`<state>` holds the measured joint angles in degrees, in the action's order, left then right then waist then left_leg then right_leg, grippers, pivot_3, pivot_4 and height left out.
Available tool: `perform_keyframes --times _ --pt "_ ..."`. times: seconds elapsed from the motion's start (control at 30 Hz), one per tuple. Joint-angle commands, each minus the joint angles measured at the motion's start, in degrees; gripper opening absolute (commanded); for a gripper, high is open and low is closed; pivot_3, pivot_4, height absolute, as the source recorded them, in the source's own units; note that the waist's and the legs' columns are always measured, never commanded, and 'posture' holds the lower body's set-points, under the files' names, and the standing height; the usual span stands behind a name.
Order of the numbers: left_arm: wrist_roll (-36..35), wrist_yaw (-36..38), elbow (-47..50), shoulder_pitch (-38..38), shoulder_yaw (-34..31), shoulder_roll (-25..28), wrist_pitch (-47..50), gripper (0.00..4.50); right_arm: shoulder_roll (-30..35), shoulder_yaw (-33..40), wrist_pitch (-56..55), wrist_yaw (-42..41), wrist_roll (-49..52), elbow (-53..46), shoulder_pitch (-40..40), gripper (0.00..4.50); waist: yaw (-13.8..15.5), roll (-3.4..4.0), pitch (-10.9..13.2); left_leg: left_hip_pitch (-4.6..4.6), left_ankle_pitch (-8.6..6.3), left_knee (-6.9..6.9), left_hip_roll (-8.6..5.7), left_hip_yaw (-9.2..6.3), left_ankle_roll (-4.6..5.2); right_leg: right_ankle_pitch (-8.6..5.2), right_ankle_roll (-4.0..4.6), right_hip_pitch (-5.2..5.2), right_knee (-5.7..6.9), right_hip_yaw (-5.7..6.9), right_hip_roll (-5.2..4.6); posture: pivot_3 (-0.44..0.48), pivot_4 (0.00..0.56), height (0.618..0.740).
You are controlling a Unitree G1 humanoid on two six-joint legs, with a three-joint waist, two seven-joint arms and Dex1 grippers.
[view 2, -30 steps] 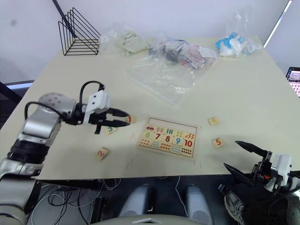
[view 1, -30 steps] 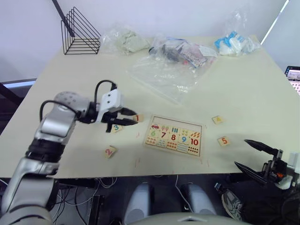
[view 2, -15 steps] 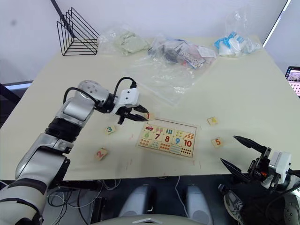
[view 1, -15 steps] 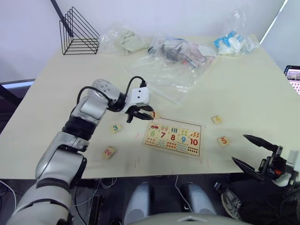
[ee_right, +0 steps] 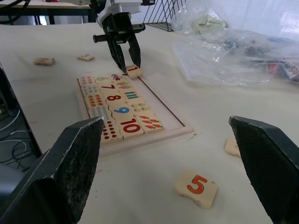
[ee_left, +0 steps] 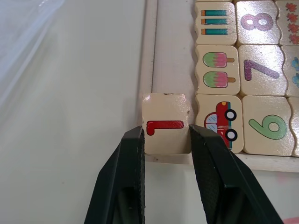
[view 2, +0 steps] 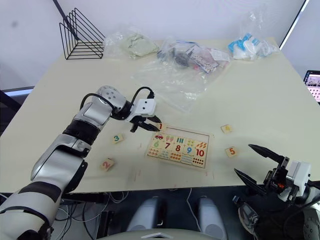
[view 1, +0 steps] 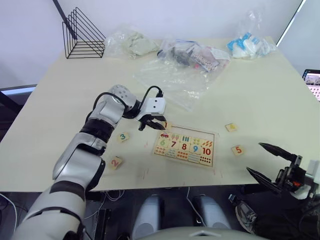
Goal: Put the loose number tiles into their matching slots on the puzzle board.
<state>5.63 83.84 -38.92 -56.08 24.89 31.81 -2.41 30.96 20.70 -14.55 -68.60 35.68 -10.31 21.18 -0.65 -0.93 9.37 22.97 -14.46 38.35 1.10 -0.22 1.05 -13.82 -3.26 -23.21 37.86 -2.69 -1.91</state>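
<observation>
Tile 1 [ee_left: 165, 129] sits pinched between the two black fingers of the left gripper [ee_left: 166, 140], at the far left corner of the puzzle board [view 1: 215, 146]. In the left wrist view the tile overlaps the board's raised rim and lies tilted, just beside the red car picture tile [ee_left: 218, 123]. The empty row of slots [ee_left: 173, 51] runs along the board's far edge, bare wood showing beside the picture tiles.

Tile 3 [view 1: 123, 136] lies on the table [view 1: 65, 100] to the left of the board, and tile 2 [view 1: 116, 162] lies nearer and further left. Tile 5 [view 1: 238, 149] rests just right of the board; another tile [view 1: 231, 127], its digit too small to read, lies farther away on the same side.

Right gripper [view 1: 272, 163] hangs off the near right edge of the table with its fingers spread wide, holding nothing.

Clear plastic bags [view 1: 175, 75] and a black wire rack [view 1: 82, 35] occupy the far part of the table.
</observation>
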Motion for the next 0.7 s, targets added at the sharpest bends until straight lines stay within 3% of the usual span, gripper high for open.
perform_keyframes --times 0.03,0.7 --pt "0.50 0.94 -0.08 -1.72 -0.68 -0.19 -1.64 0.93 0.62 0.85 0.10 0.21 0.69 -1.62 0.17 4.50 0.01 0.00 0.00 0.00 0.00 0.00 0.00 0.00 0.00 0.00 0.00 0.00 0.00 0.00 0.00 0.000 0.150 0.740" --pt "1.61 1.20 -2.91 -2.05 -1.07 -1.36 -3.80 0.93 0.20 1.14 -0.93 -1.00 0.37 -0.11 0.43 4.50 0.00 0.00 0.00 0.00 0.00 0.00 0.00 0.00 0.00 0.00 0.00 0.00 0.01 0.01 0.00 0.000 0.150 0.740"
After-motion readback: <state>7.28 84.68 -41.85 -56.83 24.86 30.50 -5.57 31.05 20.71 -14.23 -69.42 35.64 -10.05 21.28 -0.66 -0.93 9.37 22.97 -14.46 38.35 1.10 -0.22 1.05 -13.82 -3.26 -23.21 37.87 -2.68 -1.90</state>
